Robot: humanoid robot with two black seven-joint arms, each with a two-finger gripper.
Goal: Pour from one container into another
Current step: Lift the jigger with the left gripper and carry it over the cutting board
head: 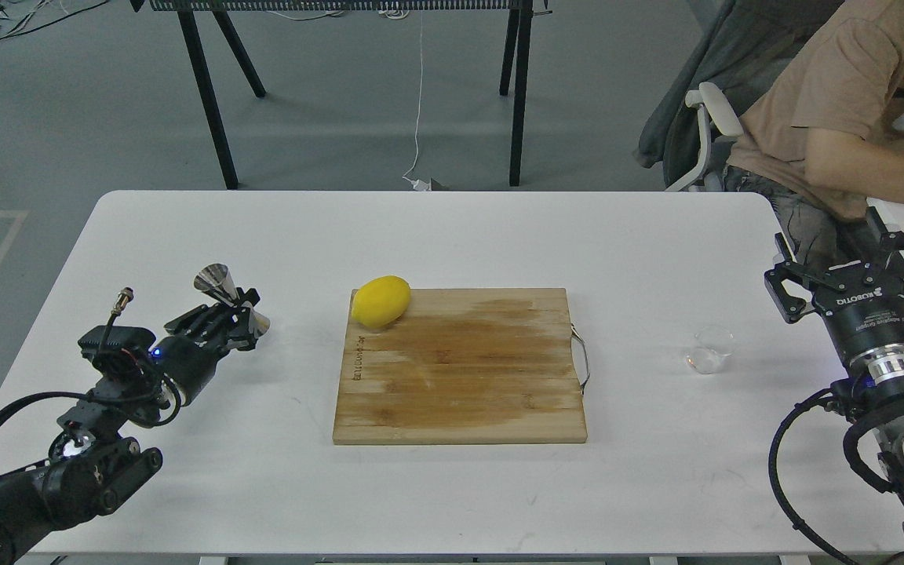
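The steel hourglass jigger (215, 282) is at the table's left, tilted with its top cone leaning left and its other cone pointing lower right. My left gripper (237, 308) is shut on the jigger's narrow waist. The small clear glass cup (712, 349) stands upright on the table's right side, right of the board; whether it holds liquid cannot be made out. My right gripper (852, 268) stands open near the table's right edge, behind and to the right of the cup, apart from it.
A wooden cutting board (460, 384) with a metal handle lies mid-table, with a yellow lemon (380, 300) on its far left corner. A seated person (844, 118) is close behind my right arm. Black table legs stand beyond the far edge.
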